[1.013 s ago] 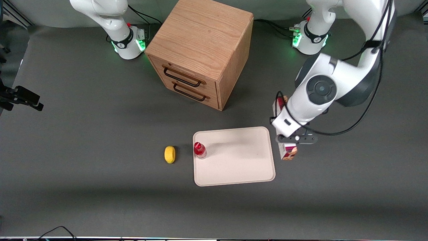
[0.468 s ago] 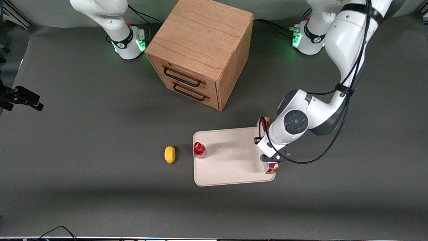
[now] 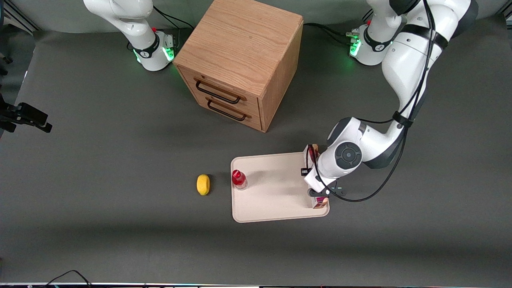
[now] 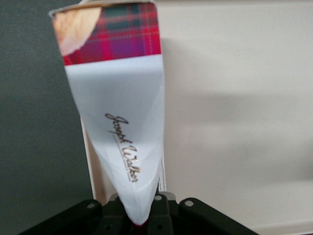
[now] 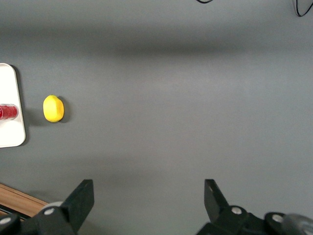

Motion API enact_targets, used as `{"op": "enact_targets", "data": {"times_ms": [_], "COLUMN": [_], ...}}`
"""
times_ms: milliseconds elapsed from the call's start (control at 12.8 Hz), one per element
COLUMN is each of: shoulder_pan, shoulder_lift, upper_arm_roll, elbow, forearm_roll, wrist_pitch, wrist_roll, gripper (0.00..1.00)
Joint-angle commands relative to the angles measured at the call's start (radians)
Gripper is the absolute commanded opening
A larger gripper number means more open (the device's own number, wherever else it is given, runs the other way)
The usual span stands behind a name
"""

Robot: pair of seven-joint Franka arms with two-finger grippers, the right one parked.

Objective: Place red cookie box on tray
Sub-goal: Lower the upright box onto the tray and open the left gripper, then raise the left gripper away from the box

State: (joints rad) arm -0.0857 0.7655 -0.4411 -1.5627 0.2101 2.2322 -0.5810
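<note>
While the long, slim dark-red cardboard cookie box (image 3: 320, 203) is held in the left arm's black two-finger gripper (image 3: 319, 193), the carrying stage is judged nearly finished and the release is not yet made. The box is seen over the flat pale cream-pink rectangular tray (image 3: 276, 188), along the tray's edge toward the working arm, with one end close to the tray corner nearest the front camera and most of its length hidden under the white wrist. In the wrist view the box's white label panel and tartan end (image 4: 117, 122) are seen running out from the gripper (image 4: 143, 215), with the jaws pinching the box around its middle; the tray surface (image 4: 234, 98) lies beside and beneath it. Whether the box already touches the tray cannot be told. Left to be done, by judgement: lowering if needed, opening, and withdrawal. Compared with half a second ago, the gripper and box are found shifted only slightly inward over the tray; a second ago the box was held over the dark grey table (image 3: 120, 160), just beside the tray's edge. The small red-capped bottle (image 3: 239, 179) at the tray's parked-arm edge, the yellow rounded object (image 3: 203, 184) and the wooden drawer cabinet (image 3: 240, 60) are noted unmoved.
</note>
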Motion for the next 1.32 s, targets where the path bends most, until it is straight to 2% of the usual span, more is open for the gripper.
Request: {"op": "enact_targets", "data": {"times_ms": [0, 78, 468, 701, 1013, 1169, 1247], "shoulder_pan": [-0.012, -0.011, -0.008, 0.004, 0.050, 0.060, 0.060], "shoulder_lift": [0.017, 0.020, 0.011, -0.050, -0.294, -0.406, -0.463], "upper_arm_roll": [0.002, 0.004, 0.005, 0.008, 0.015, 0.070, 0.114], "elbow": [0.035, 0.033, 0.033, 0.032, 0.035, 0.055, 0.056], "forearm_roll": [0.018, 0.020, 0.022, 0.037, 0.020, 0.008, -0.026], "wrist_pitch": [-0.009, -0.008, 0.026, -0.041, -0.361, -0.555, -0.627], "wrist_roll": [-0.008, -0.007, -0.003, -0.003, 0.133, 0.315, 0.396], "gripper": [0.41, 0.99, 1.00, 1.00, 1.00, 1.00, 1.00]}}
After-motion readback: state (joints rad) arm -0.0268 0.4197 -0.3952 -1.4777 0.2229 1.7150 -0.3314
